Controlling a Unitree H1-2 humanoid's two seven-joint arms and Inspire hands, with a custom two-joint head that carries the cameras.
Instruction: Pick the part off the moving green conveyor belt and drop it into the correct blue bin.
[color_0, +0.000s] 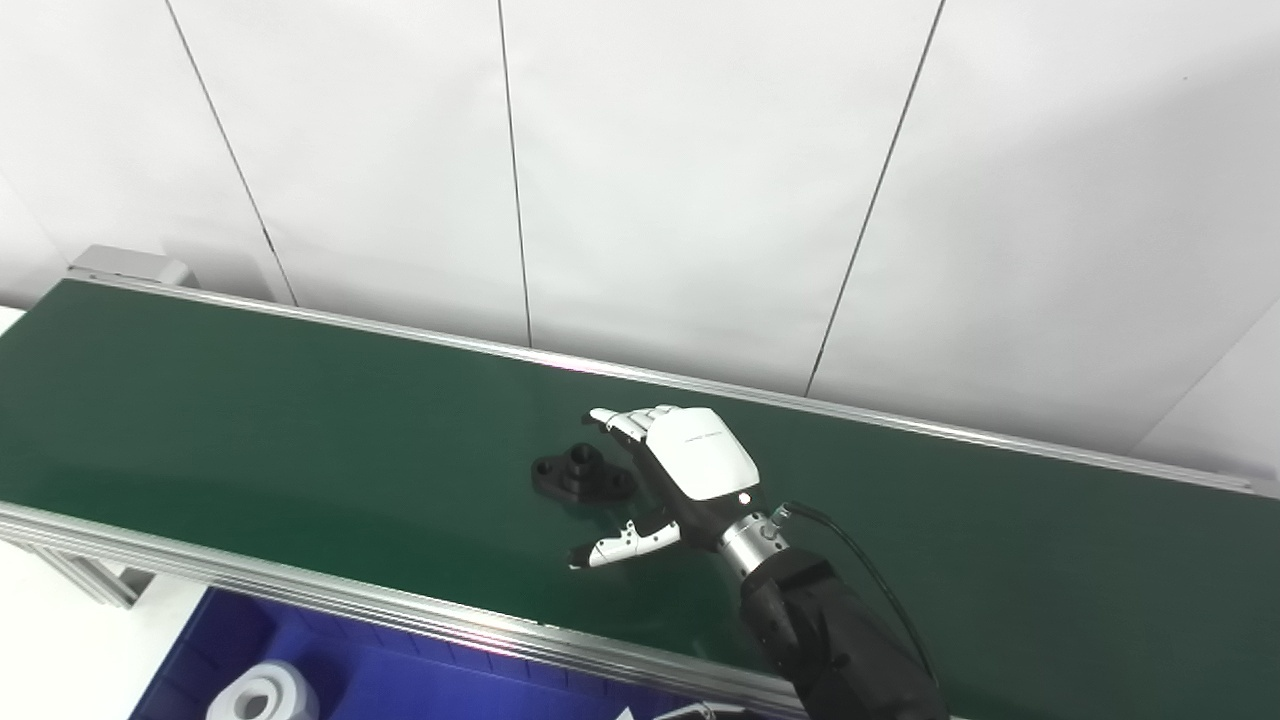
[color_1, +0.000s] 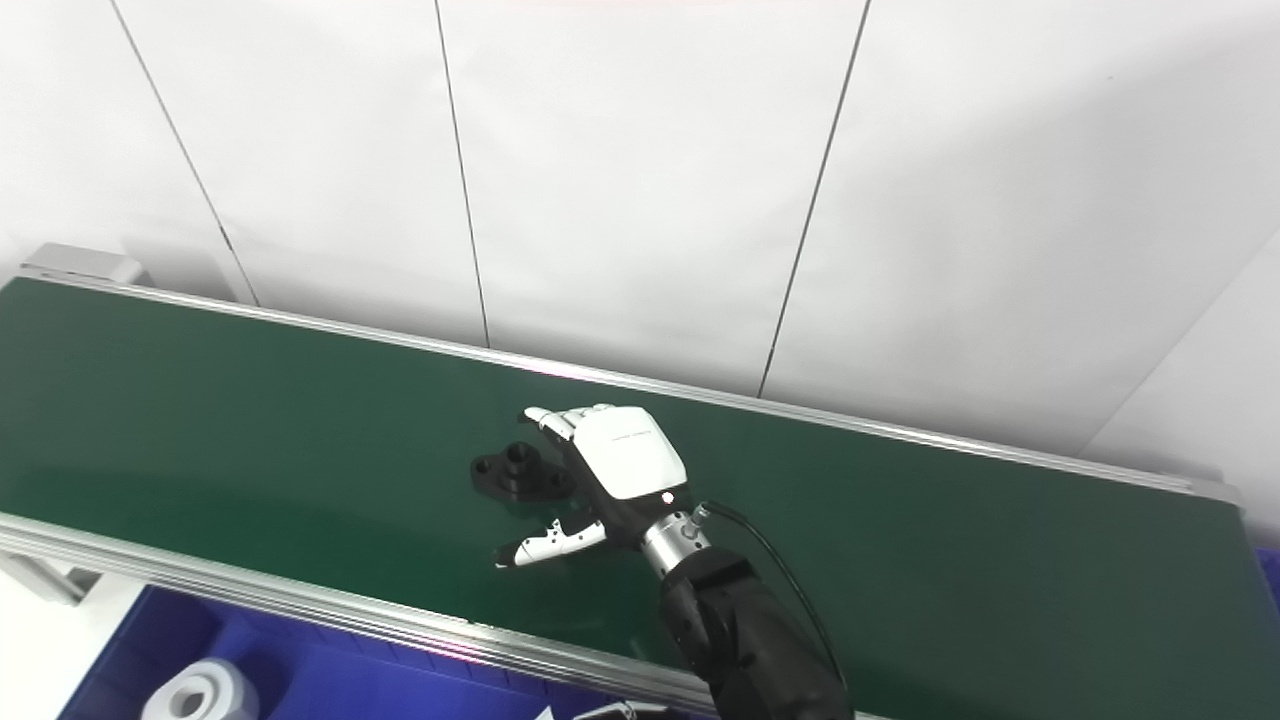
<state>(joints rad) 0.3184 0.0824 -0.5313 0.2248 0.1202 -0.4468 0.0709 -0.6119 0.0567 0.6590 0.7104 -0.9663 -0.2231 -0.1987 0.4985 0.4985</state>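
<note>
Black part (color_0: 580, 474) flat on the green belt (color_0: 300, 420), just left of the right hand (color_0: 680, 470). Fingers (color_0: 625, 421) and thumb spread wide, holding nothing yet, part sitting in the gap between them. Best to move along with the belt, slide in low, then squeeze on the raised middle bit. Blue bin (color_0: 400, 680) waiting below the near rail, a white ring (color_0: 262, 697) inside. Left hand just in sight at the bottom edge.

Bright even light, sharp focus, soft shadows
</note>
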